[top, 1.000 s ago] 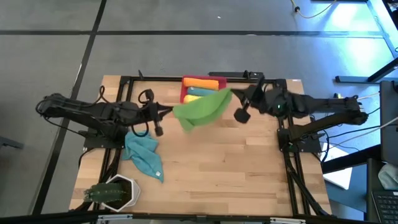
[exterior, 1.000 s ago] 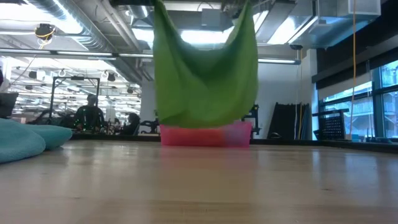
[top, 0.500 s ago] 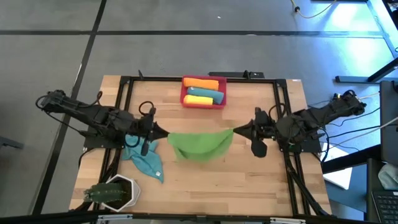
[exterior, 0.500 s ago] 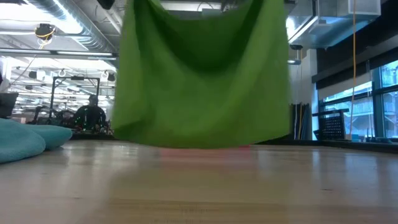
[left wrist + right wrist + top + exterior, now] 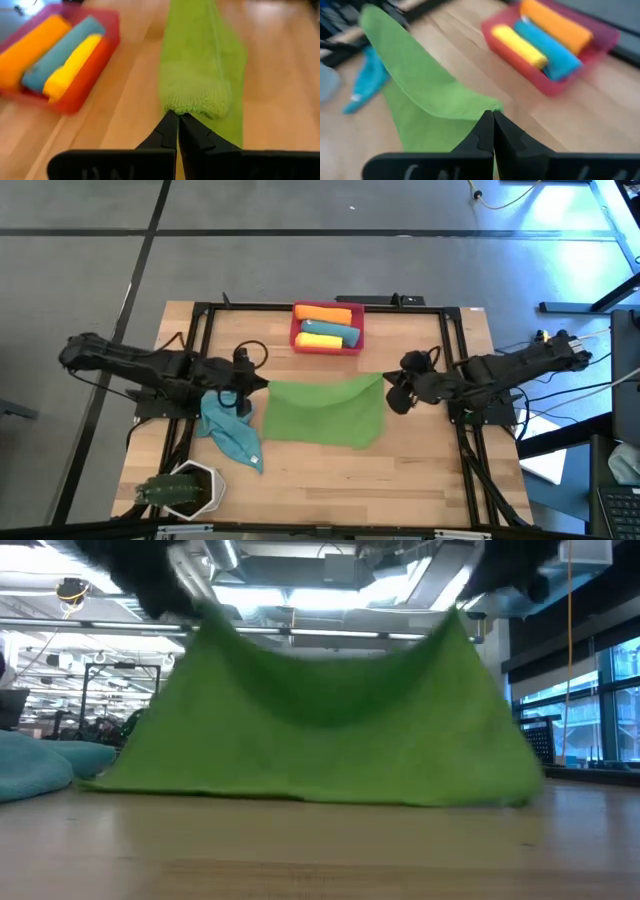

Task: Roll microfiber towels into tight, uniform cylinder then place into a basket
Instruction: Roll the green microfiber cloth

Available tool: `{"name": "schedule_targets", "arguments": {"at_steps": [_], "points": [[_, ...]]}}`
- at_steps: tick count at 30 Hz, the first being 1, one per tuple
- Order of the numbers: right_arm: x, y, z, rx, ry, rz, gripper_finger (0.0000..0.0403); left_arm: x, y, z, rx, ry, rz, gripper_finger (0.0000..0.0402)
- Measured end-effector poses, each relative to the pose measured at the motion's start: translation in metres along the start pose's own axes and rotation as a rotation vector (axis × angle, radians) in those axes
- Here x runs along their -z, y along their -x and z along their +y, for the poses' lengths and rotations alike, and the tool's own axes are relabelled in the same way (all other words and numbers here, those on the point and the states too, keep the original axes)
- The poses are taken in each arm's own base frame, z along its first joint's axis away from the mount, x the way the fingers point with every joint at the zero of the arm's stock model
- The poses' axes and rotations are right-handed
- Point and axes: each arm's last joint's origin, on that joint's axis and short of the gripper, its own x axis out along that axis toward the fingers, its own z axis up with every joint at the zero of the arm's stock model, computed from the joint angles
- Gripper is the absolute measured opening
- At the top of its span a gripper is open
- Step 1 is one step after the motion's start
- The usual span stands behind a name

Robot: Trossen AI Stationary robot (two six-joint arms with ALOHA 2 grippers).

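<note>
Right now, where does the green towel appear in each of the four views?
High view: green towel, table centre, between both claws.
Low view: it fills the middle, its lower edge on the table.
Left wrist view: it runs from the claw tip.
Right wrist view: it runs from the claw tip.
Shared landmark: the basket, hidden in the low view.

The green towel (image 5: 323,411) is no longer hanging in the air near the basket (image 5: 326,346); it is now lower and more toward the middle of the table (image 5: 400,470), with its lower edge lying on the wood and its 2 upper corners still lifted. The left gripper (image 5: 262,384) and the right gripper (image 5: 386,383), each pinching 1 corner, have moved down and further apart, so the cloth is spread wider. In the low view the towel now hides the basket
</note>
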Motion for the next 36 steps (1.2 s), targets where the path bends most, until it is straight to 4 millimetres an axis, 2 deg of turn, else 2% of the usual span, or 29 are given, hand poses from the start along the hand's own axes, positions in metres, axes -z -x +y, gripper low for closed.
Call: {"name": "schedule_targets", "arguments": {"at_steps": [5,8,12,20,29,36], "points": [[0.018,-0.031,-0.021,0.053,-0.037,0.052,0.0,0.018,-0.016,0.016,-0.043,-0.029,0.043,0.0],[0.022,-0.04,-0.029,0.08,-0.001,0.048,0.0,0.023,-0.02,0.023,-0.065,-0.059,0.049,0.0],[0.02,-0.043,-0.03,0.055,0.083,0.039,0.0,0.025,-0.022,0.027,-0.075,-0.111,0.054,0.0],[0.032,-0.039,-0.017,-0.171,0.044,0.196,0.0,0.038,-0.026,0.02,0.054,-0.158,0.1,0.0],[0.077,-0.043,-0.021,-0.22,-0.06,0.418,0.0,0.073,-0.035,0.015,0.124,-0.144,0.197,0.0],[0.102,-0.053,-0.033,-0.207,-0.126,0.482,0.0,0.082,-0.039,0.011,0.175,-0.141,0.175,0.0]]}}
